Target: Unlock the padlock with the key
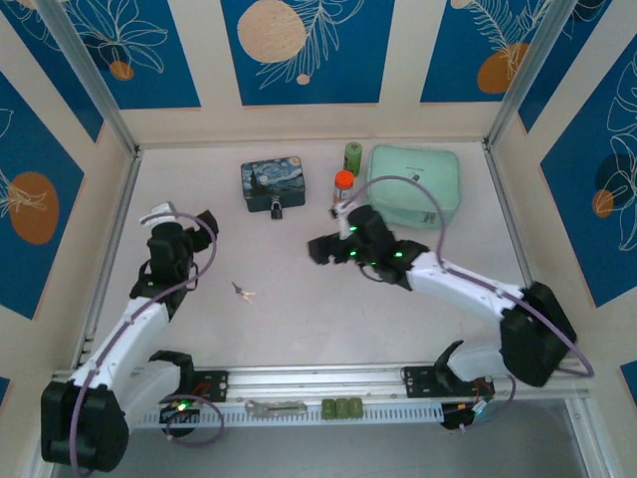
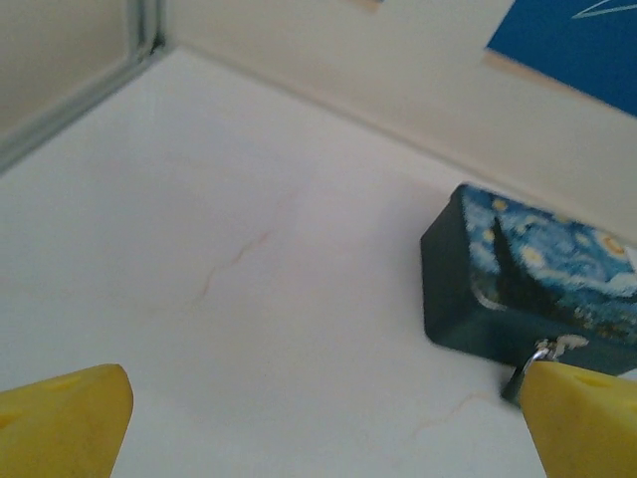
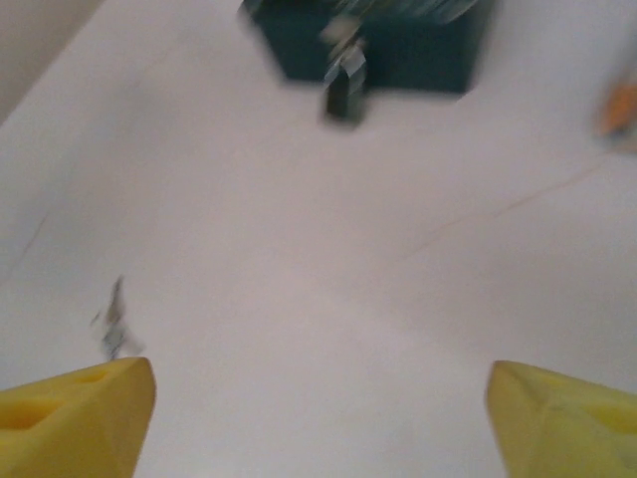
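The tiny dark padlock (image 1: pixel 277 209) hangs at the front of the blue starry-night box (image 1: pixel 273 184), near the table's back. The right wrist view shows the padlock (image 3: pixel 343 85) blurred, below the box (image 3: pixel 398 50). A small silvery key (image 1: pixel 243 291) lies flat on the table, left of centre; in the right wrist view the key (image 3: pixel 112 321) is ahead of the left fingertip. My right gripper (image 1: pixel 320 247) (image 3: pixel 320 423) is open over bare table, to the right of the key and nearer than the padlock. My left gripper (image 1: pixel 204 224) (image 2: pixel 323 428) is open, left of the box (image 2: pixel 537 279). Its right finger partly hides the padlock (image 2: pixel 532 360).
A mint-green pouch (image 1: pixel 414 184), a green bottle (image 1: pixel 352 156) and an orange-capped bottle (image 1: pixel 343 182) stand at the back right. A flat grey metal tool (image 1: pixel 276 406) and green blocks (image 1: pixel 341 407) rest on the front rail. Walls enclose the table on three sides.
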